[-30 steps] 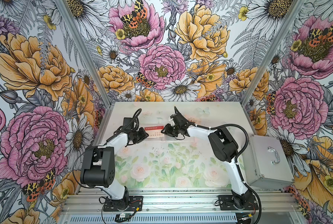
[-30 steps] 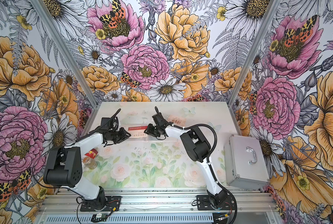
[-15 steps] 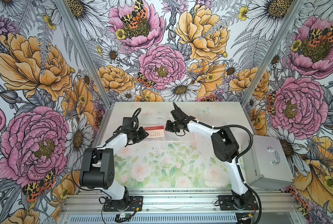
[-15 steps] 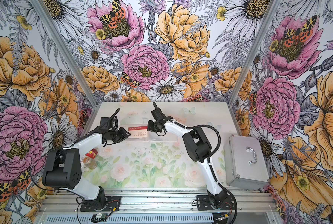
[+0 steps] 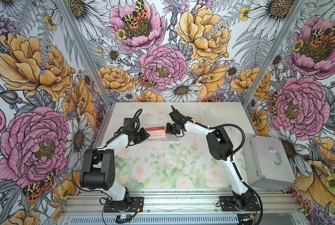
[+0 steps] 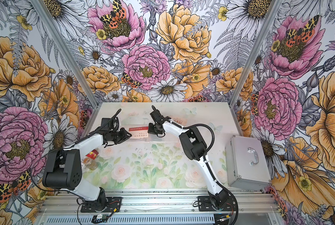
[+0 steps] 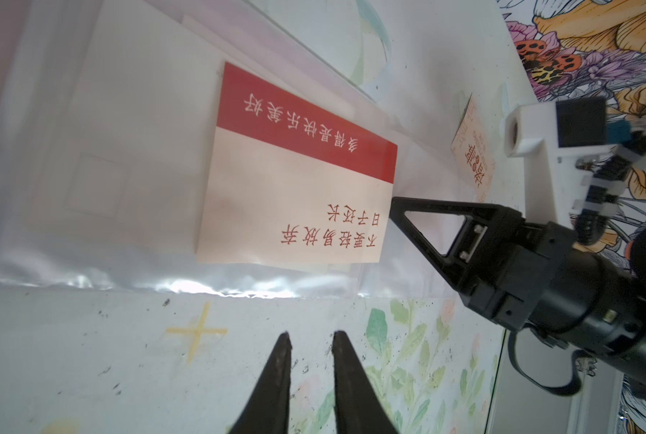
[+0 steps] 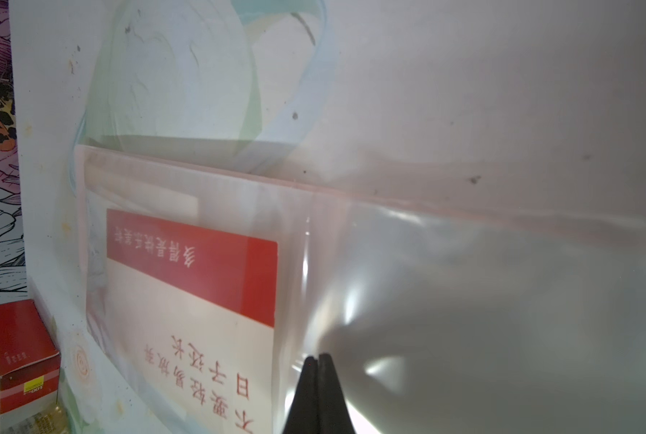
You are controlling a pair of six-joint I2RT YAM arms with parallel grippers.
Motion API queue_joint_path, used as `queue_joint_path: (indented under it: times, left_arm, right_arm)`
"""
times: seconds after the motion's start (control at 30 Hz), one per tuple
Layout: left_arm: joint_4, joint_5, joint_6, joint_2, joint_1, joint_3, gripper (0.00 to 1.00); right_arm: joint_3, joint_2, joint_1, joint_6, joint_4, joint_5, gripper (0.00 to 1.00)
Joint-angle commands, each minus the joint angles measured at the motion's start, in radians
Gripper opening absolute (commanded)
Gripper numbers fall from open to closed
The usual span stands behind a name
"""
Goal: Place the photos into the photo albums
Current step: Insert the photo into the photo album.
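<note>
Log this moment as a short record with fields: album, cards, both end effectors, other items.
album: open, clear sleeves, far middle of the table
card: red and cream, lying on the album page; fully sleeved or not, unclear
spare card: on the table beside the album
left end effector: slightly open, empty, near the album's edge
right end effector: shut, tip at the card's edge
other: silver case, red box
</note>
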Motion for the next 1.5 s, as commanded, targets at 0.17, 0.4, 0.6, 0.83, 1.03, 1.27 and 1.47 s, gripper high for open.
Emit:
queue_joint_path:
  times: [0.17, 0.4, 0.6, 0.83, 1.03, 1.27, 1.47]
  left_arm:
    - [0.019, 0.009, -0.003, -0.021, -0.011, -0.002, 0.23]
    - [0.018, 0.008, -0.008, -0.034, -0.011, 0.0, 0.23]
    - [0.019, 0.01, -0.01, -0.04, -0.008, -0.005, 0.23]
    - [0.017, 0.007, -0.015, -0.065, -0.007, -0.013, 0.23]
    - [0.017, 0.008, -0.015, -0.091, 0.002, -0.041, 0.23]
    - [0.017, 0.015, -0.015, -0.105, 0.008, -0.047, 0.23]
    - [0.018, 0.006, -0.014, -0.123, 0.009, -0.057, 0.23]
  right_arm:
    - [0.103, 0.066, 0.035, -0.002, -0.024, -0.014, 0.0]
    - [0.179, 0.102, 0.056, 0.02, -0.023, -0.049, 0.0]
    - [0.184, 0.086, 0.066, 0.02, -0.02, -0.052, 0.0]
    - [0.172, 0.073, 0.067, 0.011, -0.022, -0.059, 0.0]
    - [0.097, 0.02, 0.056, -0.007, -0.022, -0.026, 0.0]
    - [-0.01, -0.06, 0.037, -0.035, -0.022, 0.025, 0.03]
    - [-0.102, -0.103, 0.013, -0.047, -0.022, 0.051, 0.03]
